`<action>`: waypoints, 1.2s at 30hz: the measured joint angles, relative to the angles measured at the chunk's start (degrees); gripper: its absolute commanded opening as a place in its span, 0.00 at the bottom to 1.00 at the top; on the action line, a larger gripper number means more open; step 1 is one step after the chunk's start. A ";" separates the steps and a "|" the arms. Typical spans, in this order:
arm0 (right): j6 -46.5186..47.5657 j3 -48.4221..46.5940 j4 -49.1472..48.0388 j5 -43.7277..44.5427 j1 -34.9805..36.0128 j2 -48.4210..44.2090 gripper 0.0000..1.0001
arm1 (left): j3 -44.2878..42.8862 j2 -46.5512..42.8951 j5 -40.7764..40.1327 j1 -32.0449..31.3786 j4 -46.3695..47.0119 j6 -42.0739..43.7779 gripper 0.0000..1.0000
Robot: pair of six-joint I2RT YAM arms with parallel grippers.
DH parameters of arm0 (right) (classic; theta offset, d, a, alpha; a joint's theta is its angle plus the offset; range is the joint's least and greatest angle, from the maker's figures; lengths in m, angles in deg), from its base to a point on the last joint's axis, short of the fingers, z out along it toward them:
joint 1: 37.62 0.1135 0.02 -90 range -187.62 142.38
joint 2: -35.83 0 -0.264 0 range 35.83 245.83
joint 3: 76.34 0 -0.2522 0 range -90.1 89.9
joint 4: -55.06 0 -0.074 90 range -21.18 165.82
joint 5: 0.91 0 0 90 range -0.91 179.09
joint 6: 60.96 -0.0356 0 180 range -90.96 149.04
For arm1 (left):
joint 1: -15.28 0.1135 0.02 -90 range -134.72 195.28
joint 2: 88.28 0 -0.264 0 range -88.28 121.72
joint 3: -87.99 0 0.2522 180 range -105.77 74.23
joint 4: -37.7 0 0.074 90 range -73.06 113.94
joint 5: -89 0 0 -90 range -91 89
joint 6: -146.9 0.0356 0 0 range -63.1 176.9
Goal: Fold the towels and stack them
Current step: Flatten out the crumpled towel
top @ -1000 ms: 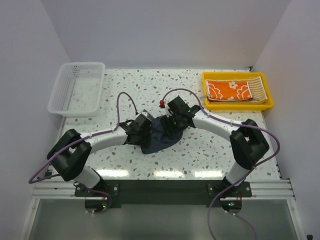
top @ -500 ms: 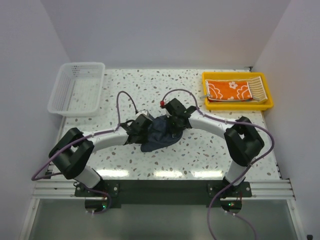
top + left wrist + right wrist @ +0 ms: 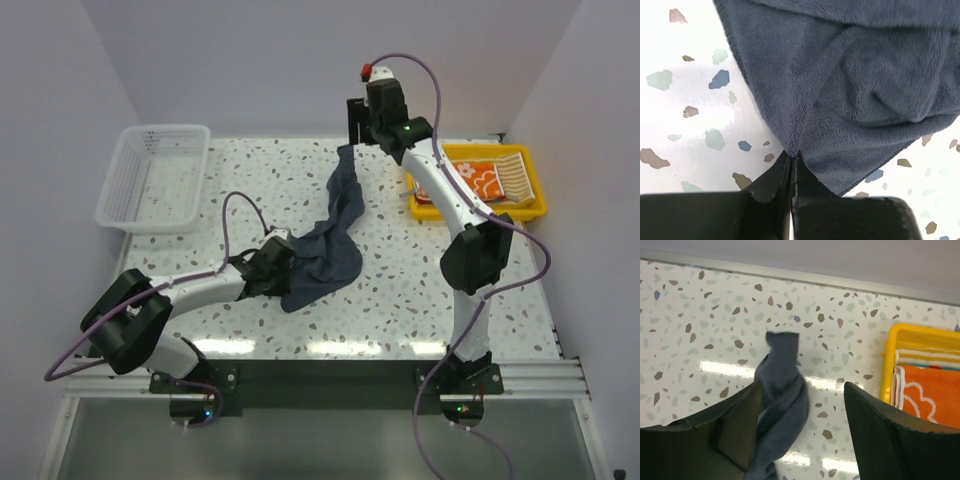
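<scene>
In mid-frame, one dark towel runs from the left claw, clamped on its edge, up beneath the parted right claw; two folded towels lie in one tray.

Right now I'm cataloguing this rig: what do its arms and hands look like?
The left arm and right arm: white tubular links, bulky black joints, a lilac cable along each. The left hand and right hand: black, two fingers. A red cap tops the right arm's cable.
</scene>
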 measured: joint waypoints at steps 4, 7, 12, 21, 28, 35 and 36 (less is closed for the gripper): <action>-0.96 6.12 -0.04 -1.53 0.22 -1.62 0.72 | 0.44 -0.55 2.40 0.00 -0.13 -0.02 0.00; -2.05 20.63 -1.29 -6.03 1.42 -7.17 0.67 | 0.50 -0.50 5.88 0.00 0.17 -0.57 0.00; -5.16 45.48 -2.43 -13.62 3.30 -18.21 0.61 | -0.22 1.18 13.03 -2.05 1.53 -2.51 0.06; -7.72 63.60 -3.54 -18.93 3.89 -33.99 0.44 | -5.97 -0.55 13.38 -11.85 -1.11 -4.26 0.49; -9.84 64.59 -7.08 -21.22 11.63 -33.09 0.35 | -5.99 -5.09 4.57 -1.05 -6.82 -1.44 0.56; -11.52 65.02 -10.40 -23.91 15.67 -25.49 0.29 | -6.78 -0.59 -3.19 0.31 -9.79 6.27 0.57; -11.52 65.02 -10.43 -24.11 15.89 -24.17 0.28 | -6.88 0.04 -3.72 0.31 -9.68 7.17 0.57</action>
